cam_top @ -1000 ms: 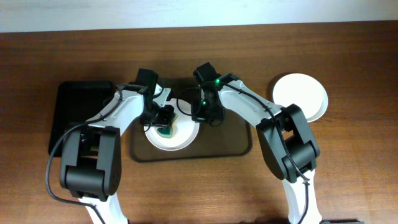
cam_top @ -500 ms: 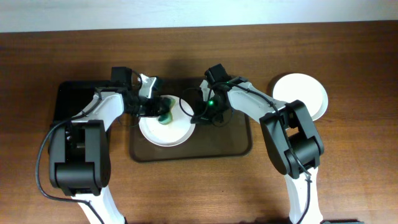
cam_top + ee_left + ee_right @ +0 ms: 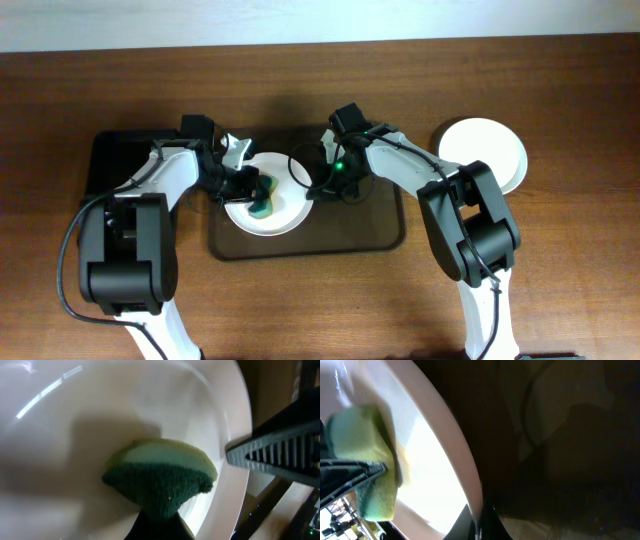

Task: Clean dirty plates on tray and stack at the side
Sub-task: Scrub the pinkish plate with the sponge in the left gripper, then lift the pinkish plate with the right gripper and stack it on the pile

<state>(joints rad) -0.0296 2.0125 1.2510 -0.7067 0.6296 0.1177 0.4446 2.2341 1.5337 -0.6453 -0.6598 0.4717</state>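
The left gripper point(image 3: 246, 186) has slid toward the counter's front edge, carrying the soft yellow-green foam sponge point(image 3: 262, 198) clenched in it, one face coarse dark green, from the rim to the middle of the round, glossy white plate point(image 3: 280, 218). The plate lies face up at the left end of the dark brown, round-cornered tray point(image 3: 375, 228), whose long axis parallels the counter's back edge. The right gripper point(image 3: 318, 186) pinches the plate's right rim.

White plate point(image 3: 287, 216) on dark brown tray point(image 3: 372, 226). Two-tone sponge point(image 3: 263, 195): dark green scouring face, pale yellow-green foam. Reddish-brown wood-grain table point(image 3: 565, 285).
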